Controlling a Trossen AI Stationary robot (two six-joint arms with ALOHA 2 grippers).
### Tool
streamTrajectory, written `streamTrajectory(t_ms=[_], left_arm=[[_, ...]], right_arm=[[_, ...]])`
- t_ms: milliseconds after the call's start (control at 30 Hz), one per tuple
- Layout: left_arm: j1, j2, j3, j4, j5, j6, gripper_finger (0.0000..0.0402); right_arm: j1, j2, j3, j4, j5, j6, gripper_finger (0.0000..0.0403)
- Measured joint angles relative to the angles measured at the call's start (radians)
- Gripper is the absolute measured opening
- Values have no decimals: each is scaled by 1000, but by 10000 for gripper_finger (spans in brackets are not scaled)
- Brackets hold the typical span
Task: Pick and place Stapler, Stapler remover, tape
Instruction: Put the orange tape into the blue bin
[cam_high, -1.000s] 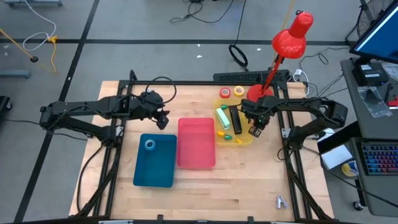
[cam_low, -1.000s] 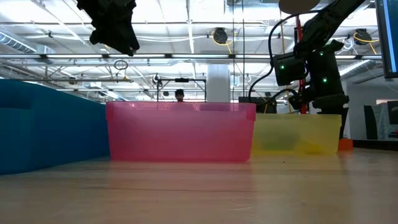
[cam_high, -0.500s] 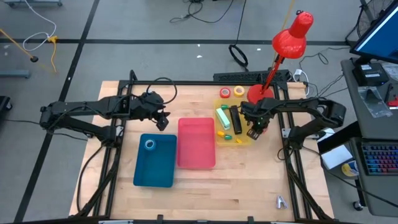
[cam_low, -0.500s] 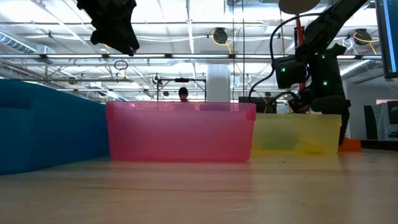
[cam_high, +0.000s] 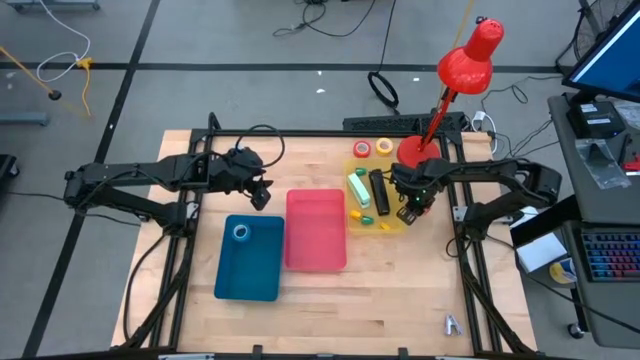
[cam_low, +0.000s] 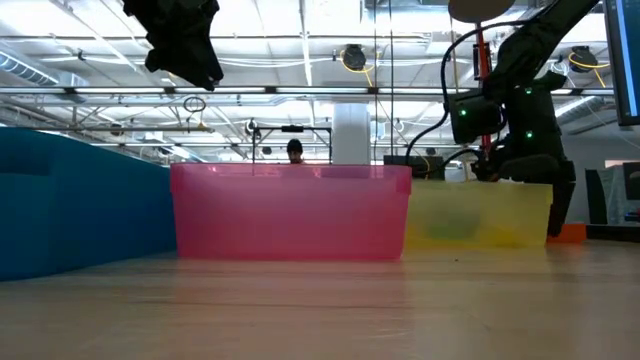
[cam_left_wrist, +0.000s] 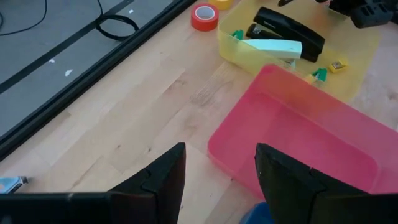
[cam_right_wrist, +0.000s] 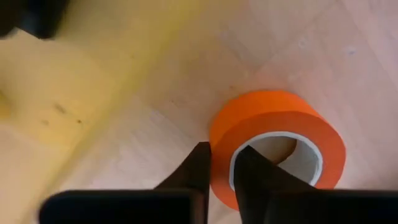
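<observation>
Slippage is the risk: right gripper (cam_right_wrist: 219, 167) pinches only the wall of the orange tape (cam_right_wrist: 278, 142) beside the yellow tray (cam_high: 392, 219); left gripper (cam_left_wrist: 217, 174) waits, fingers apart.

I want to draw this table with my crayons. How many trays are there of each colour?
Blue tray: 1
Pink tray: 1
Yellow tray: 1
Total: 3
</observation>
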Motion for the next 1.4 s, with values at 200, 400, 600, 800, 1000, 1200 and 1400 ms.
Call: streamTrajectory(t_ms=[200,400,600,800,1000,1200,1400], left_arm=[[0,0,0,2,0,0,191],[0,0,0,40,0,27,191],[-1,0,0,144,49,33,191],[-1,13,0,373,179,74,191],[-1,58,0,593,252,109,191],[-9,139,0,721,268,176,191],[-38,197,0,811,254,285,191]], right_arm=[[-1,-120,13,-99,5,35,29],[0,-312,81,-125,-144,91,31],[15,-493,102,307,-391,247,31],[90,-491,88,958,-410,322,31],[180,-313,86,1417,-442,360,31],[226,-89,86,1902,-520,526,31],[231,52,86,2047,-481,716,31]])
